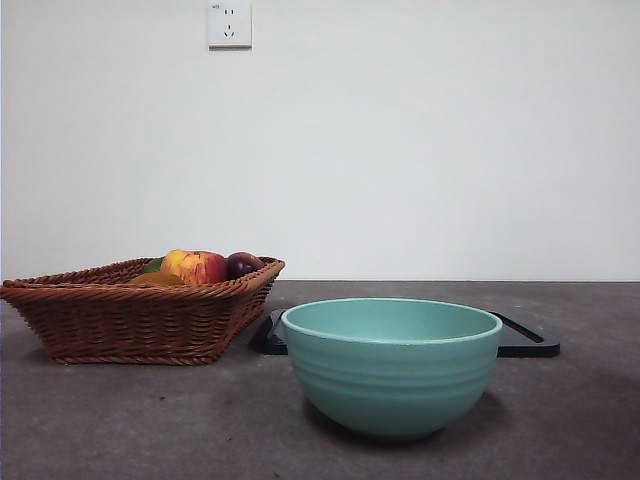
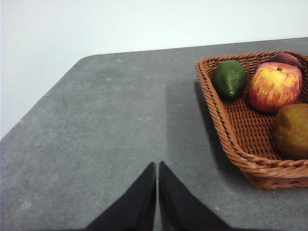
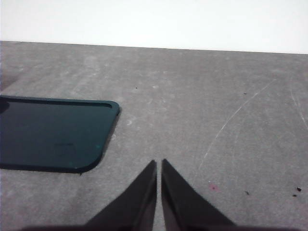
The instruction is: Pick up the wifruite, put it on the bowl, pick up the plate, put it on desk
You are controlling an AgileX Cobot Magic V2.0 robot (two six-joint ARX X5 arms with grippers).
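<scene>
The wifruite (image 2: 292, 131) is lying in the wicker basket (image 2: 243, 144) near the left gripper (image 2: 157, 166), which is hovering closed and empty, while the right gripper (image 3: 159, 163) is waiting closed beside the black tray (image 3: 53, 132).

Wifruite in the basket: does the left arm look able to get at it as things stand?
Probably yes. The wifruite lies uncovered in the open wicker basket, beside the apple, with nothing above it. The left gripper, jaws shut, hangs over bare desk just outside the basket's rim.
</scene>
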